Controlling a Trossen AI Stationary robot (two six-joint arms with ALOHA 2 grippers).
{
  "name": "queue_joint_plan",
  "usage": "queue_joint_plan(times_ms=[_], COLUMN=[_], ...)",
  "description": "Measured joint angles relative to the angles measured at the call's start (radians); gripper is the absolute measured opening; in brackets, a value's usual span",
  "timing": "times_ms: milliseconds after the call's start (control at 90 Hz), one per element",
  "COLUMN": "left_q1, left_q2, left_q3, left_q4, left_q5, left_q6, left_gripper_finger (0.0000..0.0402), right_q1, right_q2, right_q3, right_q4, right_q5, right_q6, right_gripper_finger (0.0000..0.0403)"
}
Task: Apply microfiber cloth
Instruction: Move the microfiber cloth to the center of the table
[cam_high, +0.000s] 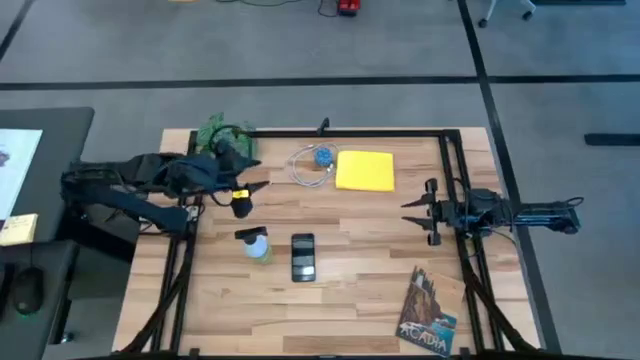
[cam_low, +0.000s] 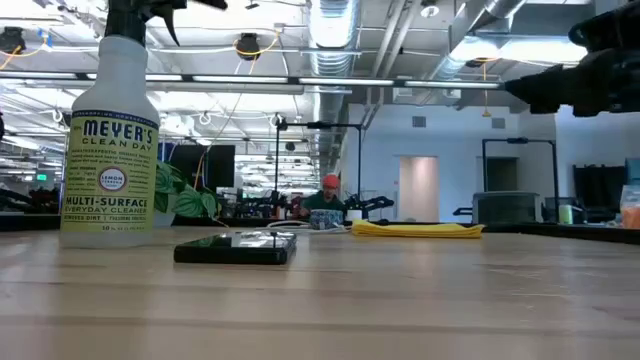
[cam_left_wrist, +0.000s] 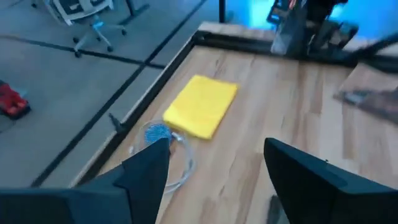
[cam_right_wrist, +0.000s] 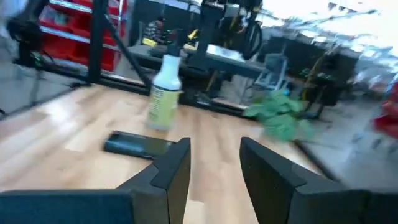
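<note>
The microfiber cloth (cam_high: 364, 170) lies flat on the wooden worktop (cam_high: 350, 290), folded into a yellow rectangle. I take the black smartphone (cam_high: 303, 256) as the landmark: the cloth is beyond it, toward the far edge of the worktop and a little to the right. A coiled white cable with a blue piece (cam_high: 315, 164) lies just beside the cloth. A spray bottle (cam_high: 256, 243) stands just left of the smartphone, and a dark booklet (cam_high: 429, 312) lies to its near right. The left end effector (cam_high: 248, 192) hovers left of the smartphone, fingers wide apart, holding nothing. The right end effector (cam_high: 418, 214) waits right of the smartphone, also apart and empty.
</note>
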Motion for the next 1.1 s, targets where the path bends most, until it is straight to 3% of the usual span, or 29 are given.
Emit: queue_joint_plan(times_ms=[111,211,300,411,556,689,900,1100], left_q1=[-0.005,-0.01,-0.011,-0.01,-0.011,-0.003,0.071,0.147], left_q2=[-0.086,-0.135,-0.167,-0.199,-0.234,-0.262,-0.286,-0.286], left_q3=[-0.165,-0.287,-0.366,-0.422,-0.433,-0.433,-0.433,-0.433], left_q4=[0.154,0.293,0.407,0.494,0.503,0.502,0.44,0.388], left_q5=[0.002,0.003,0.005,0.004,-0.008,-0.07,-0.092,-0.091], left_q6=[-0.04,-0.046,-0.018,0.032,0.093,0.153,0.171,0.168], left_gripper_finger=[0.0242,0.0242,0.0242,0.0242,0.0242,0.0242,0.0242,0.0242], right_q1=[-0.026,-0.046,-0.055,-0.064,-0.047,-0.051,-0.078,-0.065], right_q2=[0.0,0.0,0.0,0.0,0.003,0.041,0.248,0.587], right_q3=[0.0,0.0,0.0,0.0,0.0,0.045,0.205,0.334], right_q4=[-0.01,-0.003,-0.003,0.017,0.186,0.288,0.303,0.417], right_q5=[0.025,0.027,0.027,0.025,-0.052,0.042,0.039,-0.309], right_q6=[-0.086,-0.274,-0.394,-0.42,-0.146,0.159,0.294,0.229], right_gripper_finger=[0.0127,0.0127,0.0127,0.0127,0.0127,0.0127,0.0127,0.0127])
